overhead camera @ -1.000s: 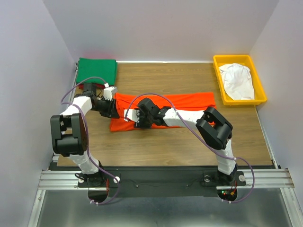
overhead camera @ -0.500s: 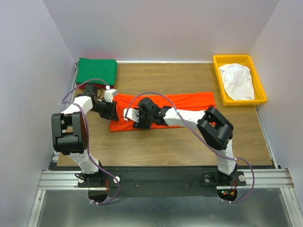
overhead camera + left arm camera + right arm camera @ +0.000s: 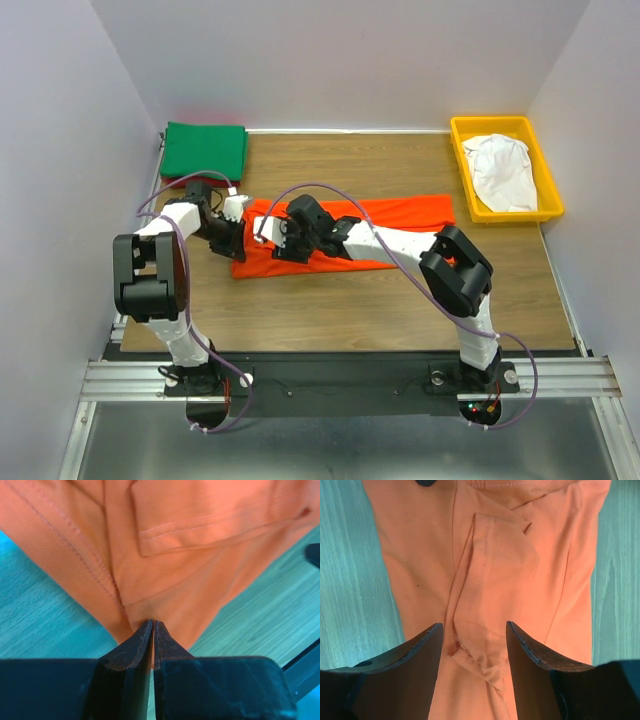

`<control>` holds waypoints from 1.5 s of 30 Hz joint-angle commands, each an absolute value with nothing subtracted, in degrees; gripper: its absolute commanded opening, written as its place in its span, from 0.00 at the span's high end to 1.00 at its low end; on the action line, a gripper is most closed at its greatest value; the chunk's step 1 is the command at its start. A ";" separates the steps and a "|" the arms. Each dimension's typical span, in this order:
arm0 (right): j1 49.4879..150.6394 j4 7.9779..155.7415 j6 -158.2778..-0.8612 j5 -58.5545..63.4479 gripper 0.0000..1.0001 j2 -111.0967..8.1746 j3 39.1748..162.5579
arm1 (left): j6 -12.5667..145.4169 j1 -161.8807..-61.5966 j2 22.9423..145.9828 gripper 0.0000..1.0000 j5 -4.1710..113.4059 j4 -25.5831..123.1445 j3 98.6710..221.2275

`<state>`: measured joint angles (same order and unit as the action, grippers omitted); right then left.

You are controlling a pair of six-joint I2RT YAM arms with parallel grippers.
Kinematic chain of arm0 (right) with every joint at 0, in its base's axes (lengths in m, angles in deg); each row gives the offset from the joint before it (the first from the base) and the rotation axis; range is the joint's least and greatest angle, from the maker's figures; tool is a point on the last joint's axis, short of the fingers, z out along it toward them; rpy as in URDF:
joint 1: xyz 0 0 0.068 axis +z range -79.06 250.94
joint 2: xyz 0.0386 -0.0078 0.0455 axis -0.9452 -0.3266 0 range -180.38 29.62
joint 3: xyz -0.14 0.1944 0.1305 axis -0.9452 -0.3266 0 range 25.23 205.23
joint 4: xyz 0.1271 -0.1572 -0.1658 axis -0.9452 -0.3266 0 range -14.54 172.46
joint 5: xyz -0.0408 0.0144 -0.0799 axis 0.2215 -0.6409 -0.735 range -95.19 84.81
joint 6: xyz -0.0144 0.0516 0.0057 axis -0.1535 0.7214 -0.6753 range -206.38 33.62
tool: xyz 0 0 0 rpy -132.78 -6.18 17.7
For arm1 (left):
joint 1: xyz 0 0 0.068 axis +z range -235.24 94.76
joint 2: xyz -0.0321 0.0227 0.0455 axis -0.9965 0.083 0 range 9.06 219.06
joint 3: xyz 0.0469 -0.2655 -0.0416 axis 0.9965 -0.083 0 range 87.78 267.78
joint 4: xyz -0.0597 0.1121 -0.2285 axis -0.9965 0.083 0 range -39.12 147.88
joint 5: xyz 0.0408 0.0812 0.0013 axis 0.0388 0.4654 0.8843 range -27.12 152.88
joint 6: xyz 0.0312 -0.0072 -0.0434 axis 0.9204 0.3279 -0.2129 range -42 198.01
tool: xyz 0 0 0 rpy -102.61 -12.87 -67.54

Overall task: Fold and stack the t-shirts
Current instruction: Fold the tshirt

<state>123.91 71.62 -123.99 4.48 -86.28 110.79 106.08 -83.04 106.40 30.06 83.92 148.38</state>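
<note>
Left pincer (image 3: 231, 236), right pincer (image 3: 281, 241) on orange t-shirt (image 3: 400, 213)

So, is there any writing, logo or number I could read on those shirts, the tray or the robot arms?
None can be read. The orange t-shirt, green t-shirt, white t-shirt and yellow tray look plain. The left arm and right arm show no legible label.

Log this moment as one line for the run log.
step: folding orange t-shirt | left gripper: pinched shut on its edge | right gripper: open over its raised crease | green t-shirt: folded, far left corner
</note>
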 commanded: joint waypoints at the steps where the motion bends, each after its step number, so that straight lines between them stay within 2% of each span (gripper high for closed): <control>1: 124.46 72.87 -125.14 5.00 0.42 -87.54 112.42 | 105.08 -83.31 108.02 0.83 31.59 84.63 148.60; 14: 124.46 72.87 -127.69 3.51 0.43 -90.44 111.28 | 105.08 -83.31 110.22 0.83 31.59 84.46 148.60; 21: 124.37 72.87 -129.36 0.52 0.49 -90.61 111.89 | 105.25 -83.31 110.48 0.85 31.77 84.28 148.42; 24: 124.29 72.87 -129.54 -0.53 0.55 -90.79 112.77 | 105.43 -83.31 110.66 0.85 31.85 84.46 148.51; 27: 123.76 72.87 -129.89 -0.62 0.67 -91.14 113.56 | 105.43 -83.31 110.57 0.86 31.85 84.46 148.60; 30: 123.14 72.87 -129.98 -0.54 0.88 -91.58 114.17 | 105.51 -83.31 110.57 0.86 32.03 84.55 148.60; 32: 122.71 72.87 -129.89 -0.54 0.98 -91.58 114.61 | 105.51 -83.31 110.75 0.86 32.12 84.46 148.69; 45: 117.34 72.96 -127.69 -2.73 1.00 -94.48 119.54 | 105.34 -83.31 111.54 0.88 32.12 84.46 149.30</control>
<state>118.60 71.47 -128.56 -0.75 -92.94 117.44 104.88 -83.04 110.24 30.98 83.64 148.55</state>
